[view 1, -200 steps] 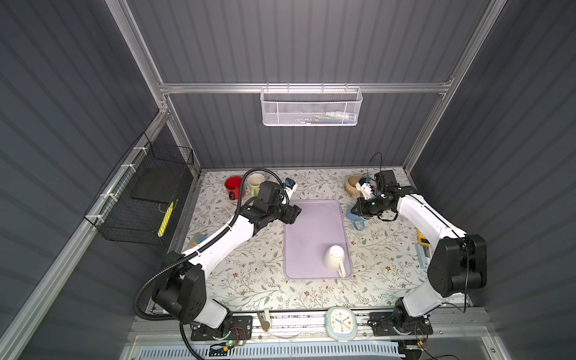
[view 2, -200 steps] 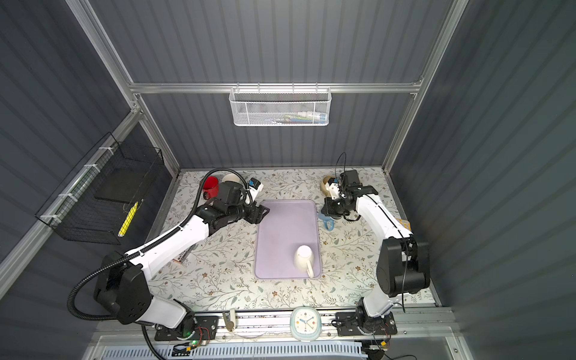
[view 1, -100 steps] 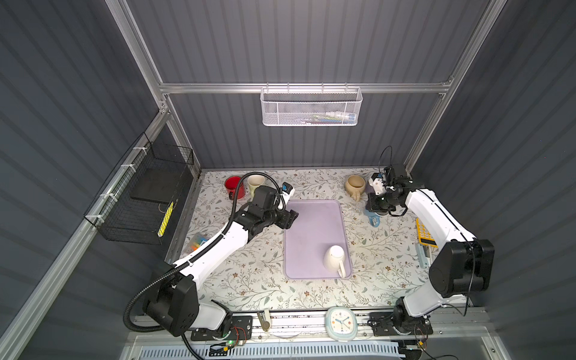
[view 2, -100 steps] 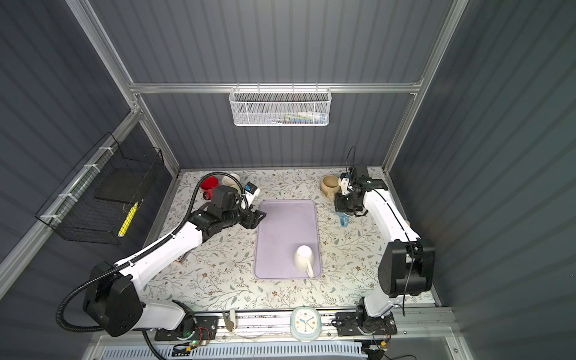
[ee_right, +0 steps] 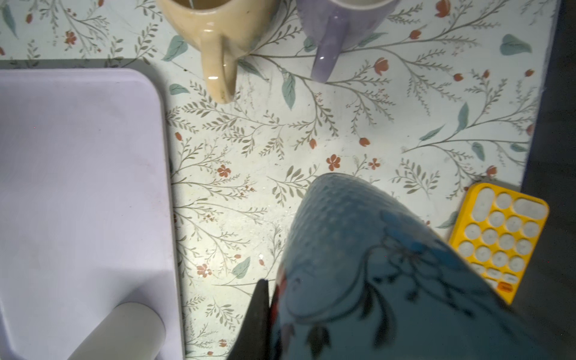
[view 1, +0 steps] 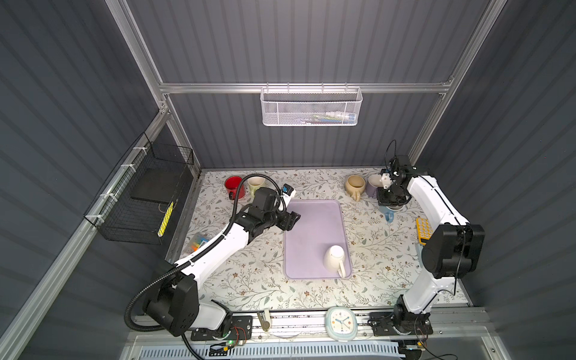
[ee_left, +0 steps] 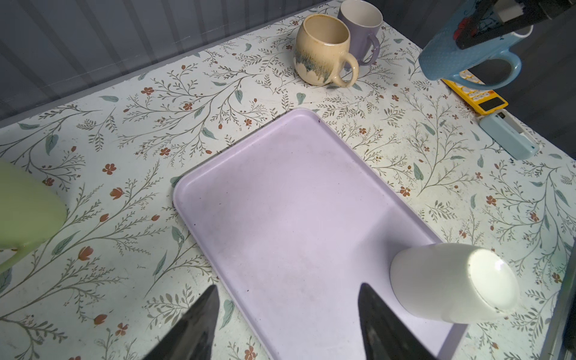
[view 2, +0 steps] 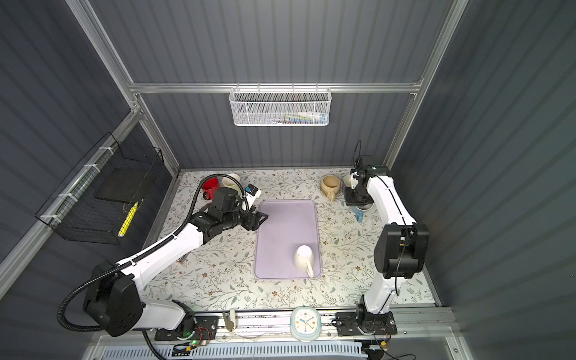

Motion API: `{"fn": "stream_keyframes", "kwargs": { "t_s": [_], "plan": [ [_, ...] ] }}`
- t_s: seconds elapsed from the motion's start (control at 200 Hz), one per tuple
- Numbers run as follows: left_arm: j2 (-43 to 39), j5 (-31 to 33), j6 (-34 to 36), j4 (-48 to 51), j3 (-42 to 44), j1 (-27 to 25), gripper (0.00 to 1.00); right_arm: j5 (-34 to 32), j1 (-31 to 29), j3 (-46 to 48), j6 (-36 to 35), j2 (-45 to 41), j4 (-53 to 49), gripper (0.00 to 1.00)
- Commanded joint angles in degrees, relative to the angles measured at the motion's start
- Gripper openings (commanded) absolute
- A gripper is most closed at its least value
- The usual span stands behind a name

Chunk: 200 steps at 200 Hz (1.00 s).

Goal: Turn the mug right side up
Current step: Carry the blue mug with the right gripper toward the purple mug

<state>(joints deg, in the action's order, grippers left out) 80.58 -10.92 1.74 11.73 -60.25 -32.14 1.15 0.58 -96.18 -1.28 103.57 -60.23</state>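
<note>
Mug (ee_left: pixel 452 65) is blue glazed ceramic, tilted above the far-right table (view 1: pixel 374 249), my right gripper (view 1: pixel 389 202) pinching its rim wall; left gripper (ee_left: pixel 286 318) empty, jaws wide. Probably heavy, slick, chippable; the rim pinch could swivel, so lower gently.

A blue mug (ee_right: pixel 374 265) fills the foreground over the floral table (ee_right: pixel 249 140), beside a yellow keypad (ee_right: pixel 498 237).

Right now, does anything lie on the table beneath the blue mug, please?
Nothing visible does: the table beneath the blue mug, held by the right gripper, is bare; the yellow keypad, tan mug and tray lie clear of it.
</note>
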Motion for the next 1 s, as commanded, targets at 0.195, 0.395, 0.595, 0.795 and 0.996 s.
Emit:
{"fn": "stream_keyframes", "kwargs": {
  "t_s": [0.195, 0.395, 0.595, 0.795, 0.996],
  "plan": [
    [1.1, -2.2, -1.2, 0.8, -1.4, 0.3, 0.7, -2.4, 4.6, -12.6, -5.1, 8.1, -3.6, 0.0],
    [1.2, -0.2, -4.3, 0.6, 0.1, 0.3, 0.7, 0.7, 7.4, -19.5, -6.8, 14.1, -3.8, 0.0],
    [0.6, 0.1, -6.4, 2.5, -0.2, 0.3, 0.68, 0.7, 8.1, -27.4, -8.7, 20.8, -4.4, 0.0],
    [-1.8, 2.3, -9.6, 3.7, 1.1, 0.1, 0.68, 0.9, 8.5, -36.8, -11.0, 28.5, -5.8, 0.0],
    [-4.1, 5.1, -12.8, 5.3, 2.7, -0.2, 0.68, 0.7, 9.1, -43.0, -12.2, 34.0, -6.3, 0.0]
  ]
}}
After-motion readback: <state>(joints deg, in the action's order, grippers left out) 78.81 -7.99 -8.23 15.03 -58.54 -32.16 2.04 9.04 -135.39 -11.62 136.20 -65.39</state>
